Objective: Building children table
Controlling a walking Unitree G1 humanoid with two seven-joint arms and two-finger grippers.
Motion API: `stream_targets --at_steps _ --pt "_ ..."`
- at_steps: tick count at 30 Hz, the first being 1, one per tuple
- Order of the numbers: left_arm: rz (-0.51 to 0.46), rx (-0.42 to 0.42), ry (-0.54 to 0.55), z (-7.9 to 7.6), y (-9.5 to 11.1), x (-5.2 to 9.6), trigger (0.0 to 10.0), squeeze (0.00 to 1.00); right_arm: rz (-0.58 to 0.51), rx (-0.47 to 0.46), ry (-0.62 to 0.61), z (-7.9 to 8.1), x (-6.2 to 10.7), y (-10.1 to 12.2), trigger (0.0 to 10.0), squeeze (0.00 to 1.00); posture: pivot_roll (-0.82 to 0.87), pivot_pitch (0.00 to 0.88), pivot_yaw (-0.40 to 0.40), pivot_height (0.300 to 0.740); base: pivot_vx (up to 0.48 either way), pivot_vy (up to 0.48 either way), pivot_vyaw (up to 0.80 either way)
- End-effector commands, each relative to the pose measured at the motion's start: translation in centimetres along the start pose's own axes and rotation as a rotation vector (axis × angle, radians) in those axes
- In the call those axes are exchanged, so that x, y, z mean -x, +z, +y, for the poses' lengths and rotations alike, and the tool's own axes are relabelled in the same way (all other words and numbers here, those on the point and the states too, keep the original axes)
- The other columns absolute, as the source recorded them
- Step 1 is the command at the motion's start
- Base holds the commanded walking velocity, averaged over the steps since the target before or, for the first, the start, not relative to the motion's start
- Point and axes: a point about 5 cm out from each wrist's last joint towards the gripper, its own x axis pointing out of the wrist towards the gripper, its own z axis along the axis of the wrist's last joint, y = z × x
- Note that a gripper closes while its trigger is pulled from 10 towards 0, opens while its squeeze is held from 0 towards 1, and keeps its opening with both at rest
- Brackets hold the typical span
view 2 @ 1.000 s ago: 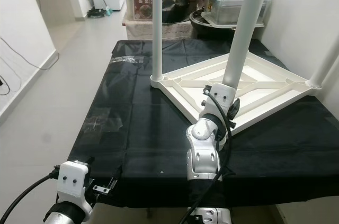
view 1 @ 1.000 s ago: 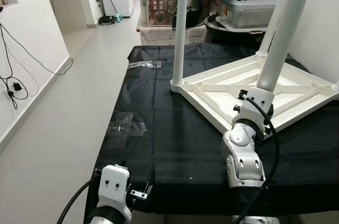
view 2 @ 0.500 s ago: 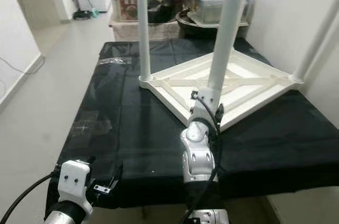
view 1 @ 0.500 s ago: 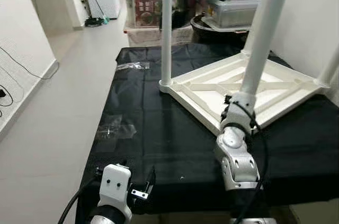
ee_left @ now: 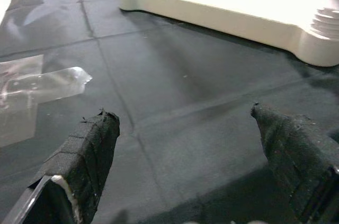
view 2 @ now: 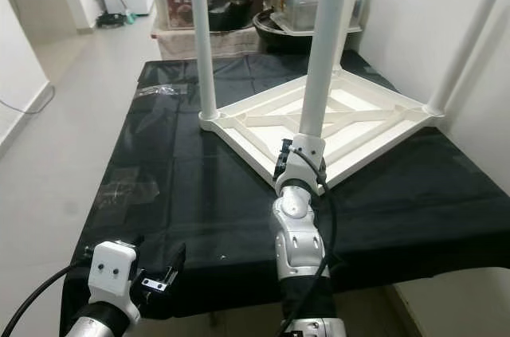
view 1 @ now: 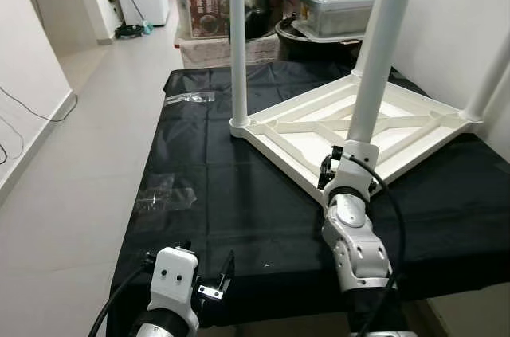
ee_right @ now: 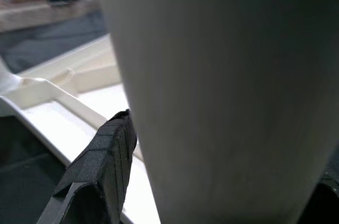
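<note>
Standing inverted, white ribbed table point(view 1: 414, 126), legs point(view 1: 237, 42) skyward

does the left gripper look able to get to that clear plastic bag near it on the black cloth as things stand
Probably yes. The left gripper hovers low at the near edge of the black cloth, fingers open, and the clear plastic bag lies flat just ahead with bare cloth between. The right gripper is busy on the table leg.

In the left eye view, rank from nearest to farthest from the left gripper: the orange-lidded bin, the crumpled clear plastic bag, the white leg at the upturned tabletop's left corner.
1. Crumpled clear plastic bag, on the black cloth just ahead of the left gripper.
2. White leg, upright at the tabletop's left corner.
3. Orange-lidded bin, beyond the table's far end.
</note>
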Motion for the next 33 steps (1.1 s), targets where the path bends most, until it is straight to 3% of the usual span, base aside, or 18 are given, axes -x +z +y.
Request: stream_targets --at_steps 1,12,21,27,29,30,33 --pt "0.022 -0.012 -0.002 0.1 -0.4 0.0 10.0 0.0 -0.024 -0.024 0.059 0.0 -0.2 0.4 10.0 0.0 0.08 0.016 0.016 0.74 0.0 0.0 0.0" --pt "0.02 -0.014 -0.004 0.1 -0.4 -0.1 10.0 0.0 -0.051 -0.01 0.288 -1.2 -1.5 0.1 10.0 0.0 0.07 0.022 0.015 0.74 0.0 0.0 0.0" --pt "0.018 -0.015 -0.002 0.1 -0.4 -0.1 10.0 0.0 -0.075 0.0 0.343 -2.0 -3.4 0.9 10.0 0.0 0.07 0.022 0.015 0.74 0.0 0.0 0.0" --pt "0.018 -0.015 -0.002 0.0 -0.4 -0.2 10.0 0.0 -0.107 0.001 0.51 -2.0 -4.5 2.3 10.0 0.0 0.07 0.029 0.012 0.74 0.0 0.0 0.0" --pt "0.018 -0.015 -0.002 0.0 -0.4 -0.2 10.0 0.0 -0.107 0.001 0.51 -2.0 -4.5 2.3 10.0 0.0 0.07 0.029 0.012 0.74 0.0 0.0 0.0" --pt "0.015 -0.017 -0.005 -0.1 -0.4 -0.3 10.0 0.0 -0.123 0.027 0.614 -1.9 -4.7 2.7 10.0 0.0 0.05 0.027 -0.01 0.74 0.0 0.0 0.0" --pt "0.013 -0.017 -0.006 -0.2 -0.3 -0.4 10.0 0.0 -0.127 0.04 0.654 -1.9 -4.7 2.9 10.0 0.0 0.05 0.027 -0.01 0.74 0.0 0.0 0.0"
